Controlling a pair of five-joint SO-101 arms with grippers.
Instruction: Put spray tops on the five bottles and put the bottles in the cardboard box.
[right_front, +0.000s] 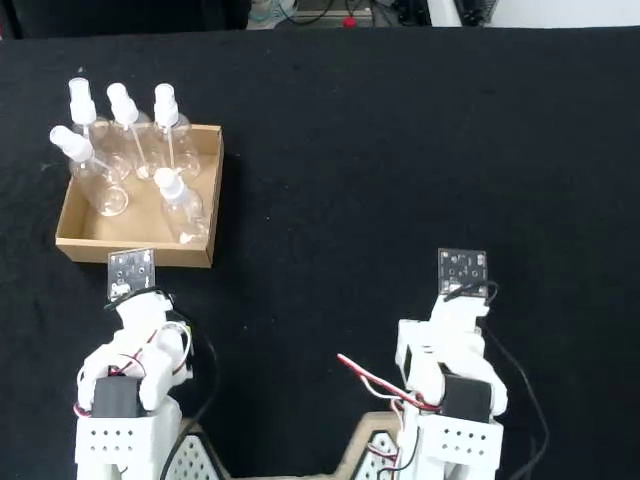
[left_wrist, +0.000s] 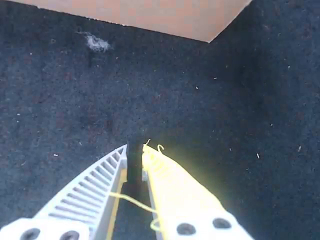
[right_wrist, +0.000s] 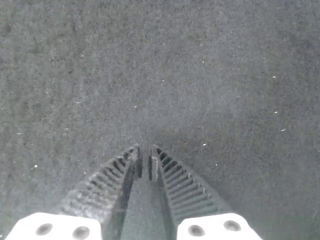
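A black table (right_front: 400, 150) carries a shallow cardboard box (right_front: 135, 250), which sits just ahead of the left gripper (left_wrist: 135, 152) and well off to the far left of the right gripper (right_wrist: 145, 157). Inside the box lie all five bottles (right_front: 183, 210). Each wears a white spray top (right_front: 82, 95), and their long axes run roughly away from the left gripper, tops at the far end. The left gripper's jaws are pressed together on nothing, low over bare cloth near the box's front corner. The right gripper's jaws are also closed and empty, with only a thin slit between them. The task looks complete, and the left arm is the nearer one for any further adjustment.
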